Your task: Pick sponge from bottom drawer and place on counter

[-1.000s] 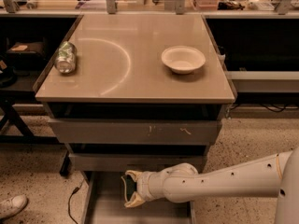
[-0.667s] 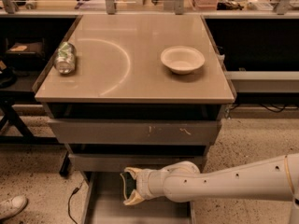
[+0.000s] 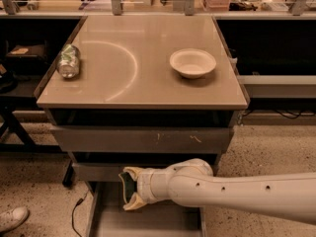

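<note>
Low in the frame, just left of centre, the pincer (image 3: 125, 189) hangs above the open bottom drawer (image 3: 160, 224). Its two cream fingers clasp the sponge (image 3: 129, 186), of which only a small dark green patch shows. The bottom drawer is pulled out toward the lower edge of the frame, a shallow grey tray with a flat floor and low side walls. The desk (image 3: 140, 80) fills the upper middle, a glossy beige-tan top with a faint curved reflection at its left.
</note>
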{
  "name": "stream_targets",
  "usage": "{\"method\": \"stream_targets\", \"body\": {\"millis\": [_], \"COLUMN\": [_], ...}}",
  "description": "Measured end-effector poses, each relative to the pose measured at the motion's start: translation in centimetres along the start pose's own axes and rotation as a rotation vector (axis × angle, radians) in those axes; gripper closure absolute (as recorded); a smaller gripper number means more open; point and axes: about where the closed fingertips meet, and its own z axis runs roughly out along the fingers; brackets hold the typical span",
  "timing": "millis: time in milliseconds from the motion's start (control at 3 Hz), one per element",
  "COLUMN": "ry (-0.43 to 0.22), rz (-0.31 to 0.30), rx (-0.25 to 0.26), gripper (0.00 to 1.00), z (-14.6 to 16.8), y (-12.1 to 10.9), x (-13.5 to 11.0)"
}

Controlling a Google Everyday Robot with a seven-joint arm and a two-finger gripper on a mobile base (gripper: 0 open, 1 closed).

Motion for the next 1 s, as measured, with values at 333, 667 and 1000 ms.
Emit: {"method": "stream_targets", "body": {"millis": [333,667,1000], "ry": [-0.022,-0.032,-0.029], "rz": [-0.087,-0.127,-0.146], "rx": [0.011,0.000,0.023], "gripper": [1.00,1.00,1.00], "z": [-2.6,-2.8,-3.8], "y": [-2.0,-1.8,-2.4], "x": [-4.1,-5.1,-5.8]}}
